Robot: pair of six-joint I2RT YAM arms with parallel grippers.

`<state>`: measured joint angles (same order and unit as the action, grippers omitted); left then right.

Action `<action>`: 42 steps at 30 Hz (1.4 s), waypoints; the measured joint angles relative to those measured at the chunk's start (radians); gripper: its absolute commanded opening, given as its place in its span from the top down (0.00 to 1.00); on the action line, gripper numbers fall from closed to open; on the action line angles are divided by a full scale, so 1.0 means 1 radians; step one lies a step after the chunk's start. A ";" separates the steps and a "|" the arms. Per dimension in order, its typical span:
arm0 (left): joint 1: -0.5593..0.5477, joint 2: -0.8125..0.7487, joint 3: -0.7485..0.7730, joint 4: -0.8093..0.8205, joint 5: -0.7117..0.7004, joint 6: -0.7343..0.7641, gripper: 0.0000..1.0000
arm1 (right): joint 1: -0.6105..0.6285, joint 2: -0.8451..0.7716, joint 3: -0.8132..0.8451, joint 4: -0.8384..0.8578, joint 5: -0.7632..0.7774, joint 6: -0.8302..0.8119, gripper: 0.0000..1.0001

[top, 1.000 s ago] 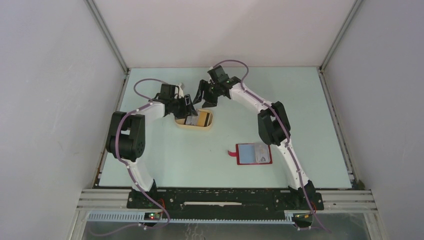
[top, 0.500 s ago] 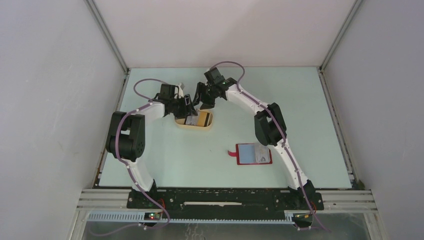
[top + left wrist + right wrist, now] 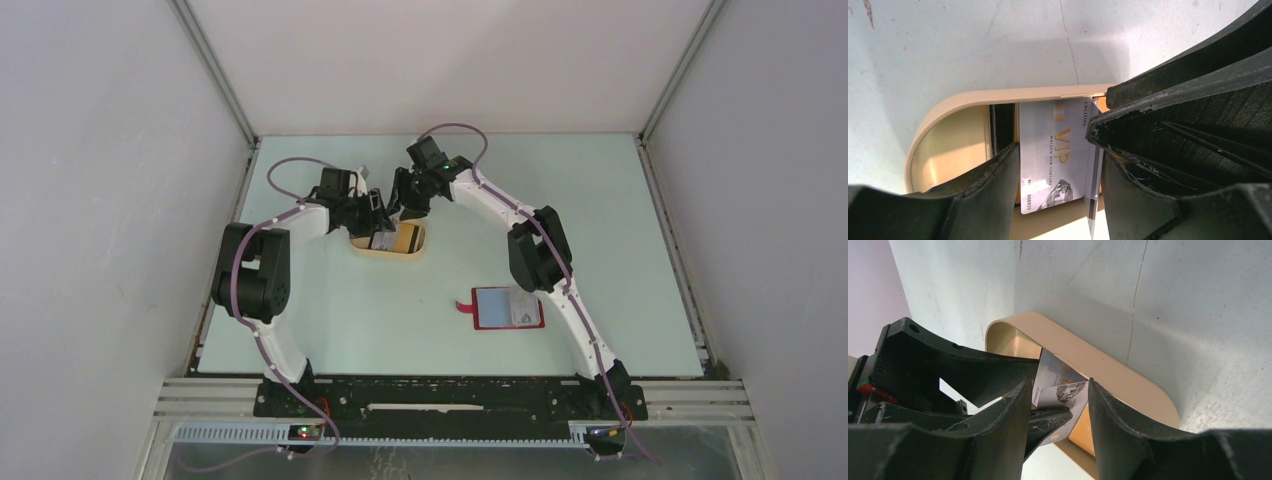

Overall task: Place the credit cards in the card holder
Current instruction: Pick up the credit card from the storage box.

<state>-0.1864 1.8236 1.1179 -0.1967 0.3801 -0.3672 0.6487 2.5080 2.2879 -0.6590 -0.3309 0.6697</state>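
Note:
The tan dish point(image 3: 400, 258) holds the credit cards. In the left wrist view a pale VIP card point(image 3: 1048, 170) lies between the fingers of my left gripper point(image 3: 1055, 145), which is open. A second pale card point(image 3: 1094, 185) stands on edge against its right finger. My right gripper point(image 3: 1058, 390) is open just above the dish rim point(image 3: 1108, 370); between its fingers are the left gripper's finger point(image 3: 1048, 420) and a tilted pale card point(image 3: 1070, 397). An orange card point(image 3: 1083, 432) lies underneath. The red card holder point(image 3: 495, 308) lies open far to the right.
The two grippers point(image 3: 372, 215) point(image 3: 405, 205) crowd together over the dish at the back left of the pale green table point(image 3: 600, 220). A pale card point(image 3: 523, 306) sits in the holder's right half. White walls enclose the table on three sides.
The right gripper has moved left and down, closing in on the dish and the left gripper. The left arm and the card holder have not moved.

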 measured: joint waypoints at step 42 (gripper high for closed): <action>-0.008 -0.118 -0.061 0.018 0.006 -0.026 0.40 | 0.004 -0.003 -0.030 0.008 -0.006 -0.018 0.62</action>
<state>-0.1940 1.7054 1.0565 -0.1791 0.3859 -0.3927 0.6525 2.5053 2.2581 -0.6514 -0.3374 0.6521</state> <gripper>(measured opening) 0.594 0.395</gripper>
